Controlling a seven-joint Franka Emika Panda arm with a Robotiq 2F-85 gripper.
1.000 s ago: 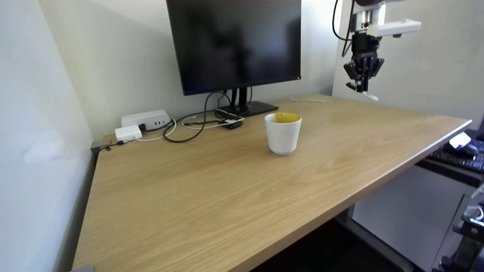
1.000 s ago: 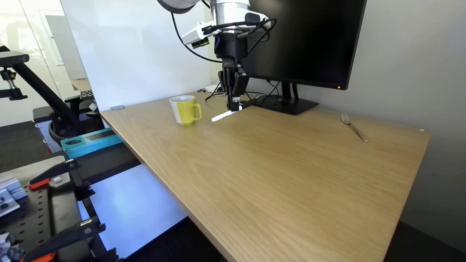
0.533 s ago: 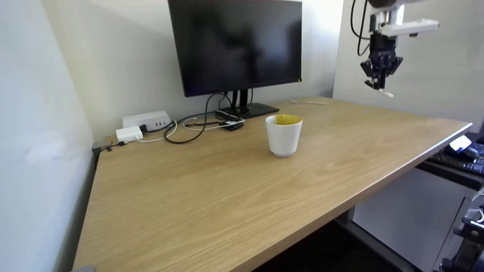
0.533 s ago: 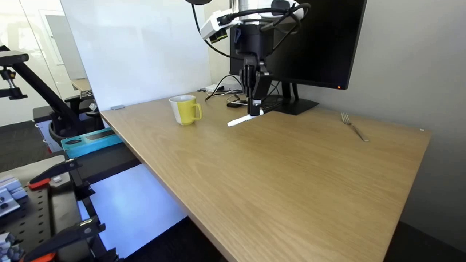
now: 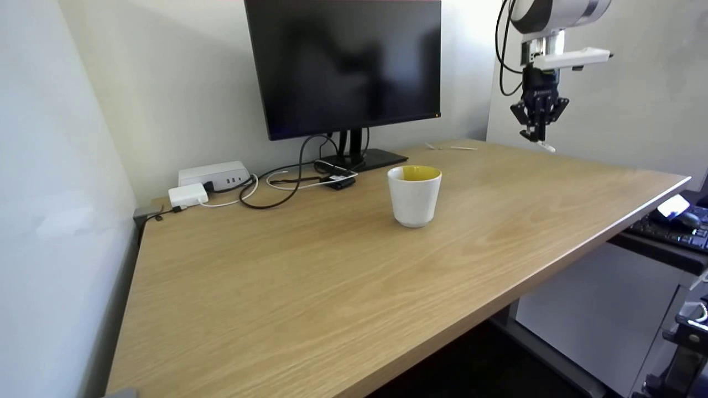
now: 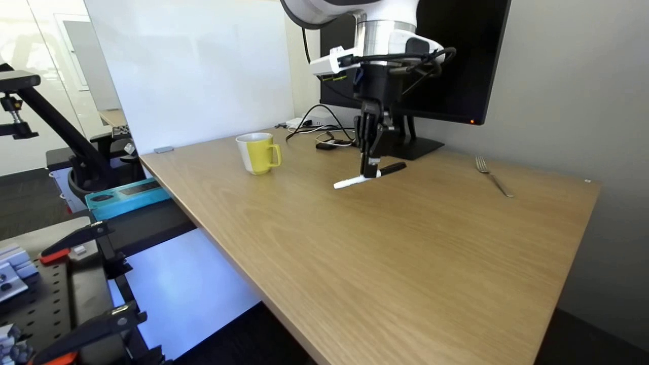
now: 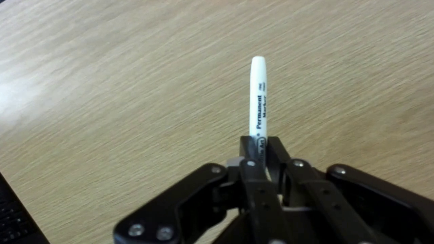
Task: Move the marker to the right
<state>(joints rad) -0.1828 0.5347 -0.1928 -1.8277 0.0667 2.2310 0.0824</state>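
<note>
A black two-fingered pincer is pointed down, its fingertips set narrow, and a slim white-and-black permanent marker is gripped between them. The marker is pinched partway along: in the wrist view its white printed barrel is seen sticking out ahead of the fingertips; in an exterior view its black end is seen on the pincer's opposite side. It is held clear of the pale wood-grain tabletop, spread below the pincer. In an exterior view, a yellow-handled white-and-yellow mug is stood upright on the picture's left of the pincer, well apart; a silver metal fork is laid on the tabletop on the picture's right of the pincer, also well apart. Behind the pincer, a black flat-screen monitor is partly covered by the white robot arm in an exterior view. Tangled black and white cables and a white boxy hub are placed well apart from the pincer. A dark keyed surface is cut off at lower left of the pincer in the wrist view.
</note>
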